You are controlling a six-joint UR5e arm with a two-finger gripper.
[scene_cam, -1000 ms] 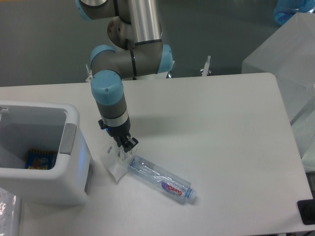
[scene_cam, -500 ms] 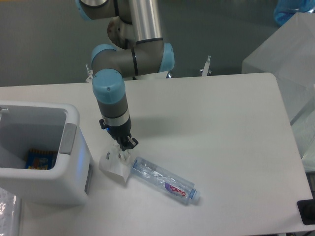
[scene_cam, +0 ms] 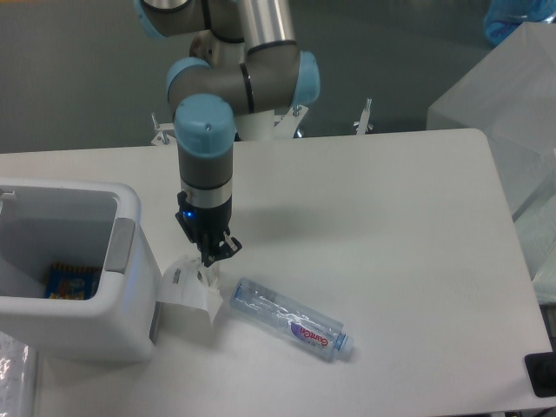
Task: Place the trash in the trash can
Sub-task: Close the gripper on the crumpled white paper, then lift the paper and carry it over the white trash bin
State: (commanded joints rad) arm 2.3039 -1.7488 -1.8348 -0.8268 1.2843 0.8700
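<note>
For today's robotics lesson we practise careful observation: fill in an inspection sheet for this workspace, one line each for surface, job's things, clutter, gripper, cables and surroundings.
Surface: white table, rounded corners, no spills seen.
Job's things: white wrapper at the gripper's tip, right beside the trash can; clear bottle lying on its side on the table, cap towards the front right; the trash can stands at the table's left edge.
Clutter: a blue and yellow item already lies inside the trash can.
Gripper: gripper pointing down, apparently pinching the wrapper's top.
Cables: nothing seen.
Surroundings: translucent box at right, grey floor behind.
</note>
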